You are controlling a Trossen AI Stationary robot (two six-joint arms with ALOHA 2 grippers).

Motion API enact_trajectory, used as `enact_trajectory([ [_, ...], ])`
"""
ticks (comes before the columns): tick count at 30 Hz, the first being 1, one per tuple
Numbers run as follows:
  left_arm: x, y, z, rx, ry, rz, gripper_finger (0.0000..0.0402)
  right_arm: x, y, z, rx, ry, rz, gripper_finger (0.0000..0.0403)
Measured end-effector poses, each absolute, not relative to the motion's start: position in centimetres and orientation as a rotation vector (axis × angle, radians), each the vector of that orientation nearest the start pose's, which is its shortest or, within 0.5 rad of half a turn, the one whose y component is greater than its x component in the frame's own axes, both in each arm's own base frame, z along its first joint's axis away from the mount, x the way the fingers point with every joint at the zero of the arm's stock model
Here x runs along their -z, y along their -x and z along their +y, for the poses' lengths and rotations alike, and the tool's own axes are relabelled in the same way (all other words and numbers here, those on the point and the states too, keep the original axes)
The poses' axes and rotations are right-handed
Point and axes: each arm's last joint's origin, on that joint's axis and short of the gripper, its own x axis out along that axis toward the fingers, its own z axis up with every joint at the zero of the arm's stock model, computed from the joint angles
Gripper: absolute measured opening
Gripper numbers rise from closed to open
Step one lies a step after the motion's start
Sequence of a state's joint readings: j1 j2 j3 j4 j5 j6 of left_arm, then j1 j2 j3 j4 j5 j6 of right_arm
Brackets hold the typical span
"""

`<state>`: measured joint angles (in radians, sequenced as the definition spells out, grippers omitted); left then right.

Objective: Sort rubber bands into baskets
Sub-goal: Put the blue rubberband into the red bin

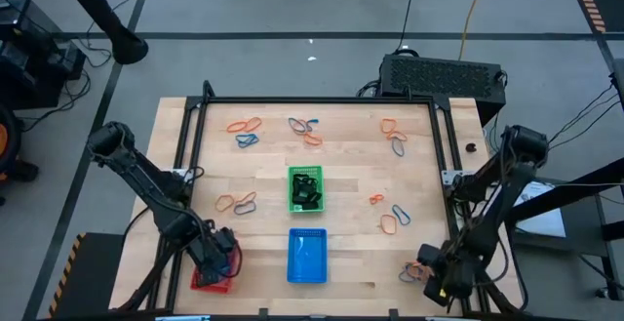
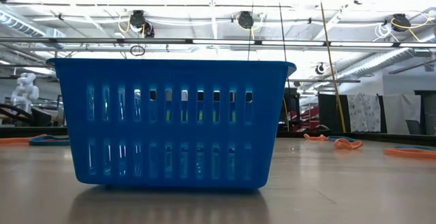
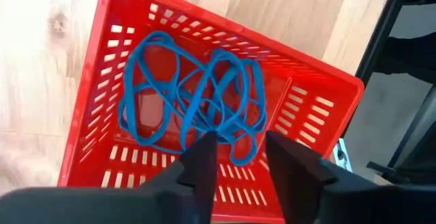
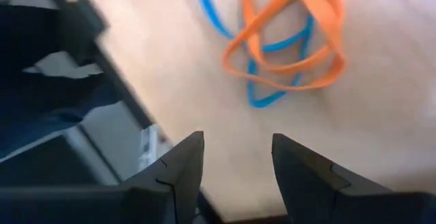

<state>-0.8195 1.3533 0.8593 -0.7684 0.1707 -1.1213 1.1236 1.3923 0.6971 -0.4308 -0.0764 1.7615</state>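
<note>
The left gripper (image 3: 235, 159) hangs directly over the red basket (image 1: 212, 280), which sits at the front left corner of the worktop (image 1: 346, 175). Its fingers (image 3: 202, 163) stand apart with nothing between them. Inside the red basket lies a tangle of blue rubber bands (image 3: 191, 94), resting on the mesh floor and clear of the fingers.

The right gripper (image 4: 235, 166) is low at the front right corner of the worktop, fingers apart and empty. Just ahead of it, on the bare wood, an orange band (image 4: 293, 40) lies crossed over a blue band (image 4: 262, 98); neither is touched by the gripper.

The green basket (image 1: 305, 188) stands at the middle of the worktop and holds black bands (image 1: 308, 192). The blue basket (image 1: 306, 257) stands just in front of it, toward the front edge; the high view shows no bands in it that can be made out.

Loose orange and blue bands remain scattered on the worktop: a cluster near the back left corner (image 1: 244, 131), one at the middle of the back edge (image 1: 305, 131), one near the back right corner (image 1: 394, 136), three left of the green basket (image 1: 237, 203), and a group to the right of the baskets (image 1: 392, 216).
</note>
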Motion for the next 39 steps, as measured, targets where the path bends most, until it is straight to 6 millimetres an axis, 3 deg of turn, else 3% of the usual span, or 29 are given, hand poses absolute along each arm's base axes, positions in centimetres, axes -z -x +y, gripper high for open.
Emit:
enact_trajectory([
  [4,-20.7,-16.3,-17.2,0.073,0.538,1.551,0.0156,-15.2,-10.4,22.2,0.189,-0.816,1.518,0.0166],
  [11,-20.9,-17.0,-16.8,0.140,0.631,1.606,0.0159,-13.5,-11.0,23.1,0.232,-0.843,1.522,0.0166],
  [18,-21.8,-18.5,-16.5,0.222,0.728,1.483,0.0160,-13.1,-11.9,22.7,0.383,-0.960,1.478,0.0165],
  [22,-22.2,-19.5,-16.0,0.231,0.776,1.415,0.0160,-13.0,-12.2,22.4,0.402,-0.967,1.491,0.0137],
  [30,-23.6,-22.4,-15.3,0.267,0.773,1.062,0.0160,-13.1,-12.3,22.4,0.379,-0.971,1.493,0.0010],
  [33,-24.3,-23.5,-14.8,0.205,0.743,0.869,0.0160,-13.6,-12.5,22.4,0.333,-1.013,1.511,0.0009],
  [37,-25.8,-25.6,-14.1,0.092,0.676,0.505,0.0160,-15.7,-13.2,22.4,0.199,-1.118,1.536,0.0003],
  [39,-26.1,-26.7,-13.6,0.090,0.653,0.408,0.0160,-16.8,-13.5,22.0,0.154,-1.165,1.519,0.0003],
])
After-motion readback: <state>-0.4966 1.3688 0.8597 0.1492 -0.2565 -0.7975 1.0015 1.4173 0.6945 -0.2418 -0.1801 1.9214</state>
